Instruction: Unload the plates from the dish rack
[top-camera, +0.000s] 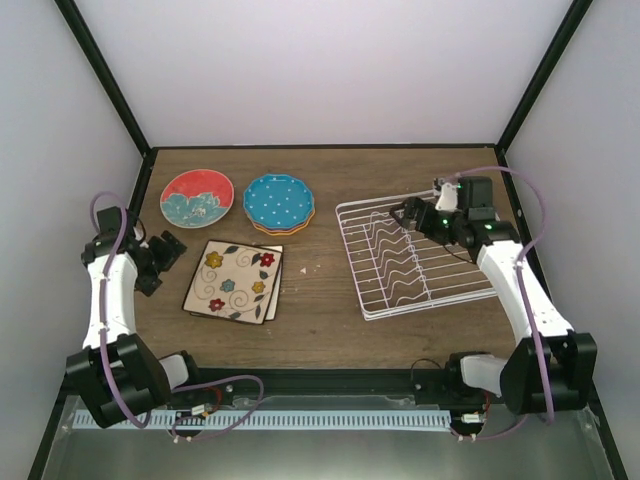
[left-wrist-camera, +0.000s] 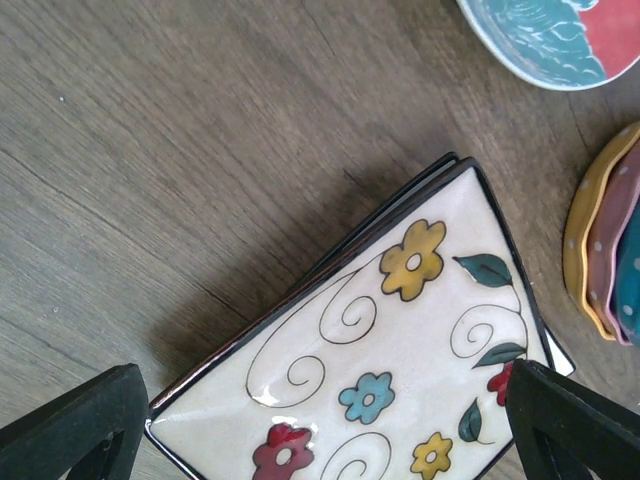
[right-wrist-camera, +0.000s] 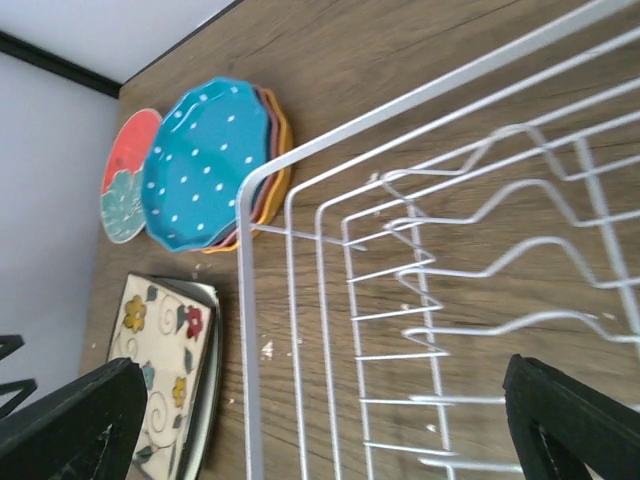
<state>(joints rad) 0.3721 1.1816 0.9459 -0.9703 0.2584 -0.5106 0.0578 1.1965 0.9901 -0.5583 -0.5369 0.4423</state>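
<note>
The white wire dish rack (top-camera: 352, 265) stands at the right with no plates in it. The red-and-teal plate (top-camera: 197, 197) lies at the back left. The blue dotted plate (top-camera: 279, 203) tops a stack with pink and orange rims under it. The square floral plate (top-camera: 234, 281) lies on another square plate. My left gripper (top-camera: 165, 252) is open and empty; in its wrist view (left-wrist-camera: 330, 430) it hovers over the floral plate (left-wrist-camera: 400, 340). My right gripper (top-camera: 408, 213) is open and empty over the rack's back left part; its wrist view (right-wrist-camera: 330, 420) shows the rack rim (right-wrist-camera: 246, 350).
The wooden table (top-camera: 320, 300) is walled by white panels with black frame posts on both sides and at the back. The right wrist view also shows the blue dotted stack (right-wrist-camera: 205, 160), the red-and-teal plate (right-wrist-camera: 125, 175) and the floral plate (right-wrist-camera: 160, 370) left of the rack.
</note>
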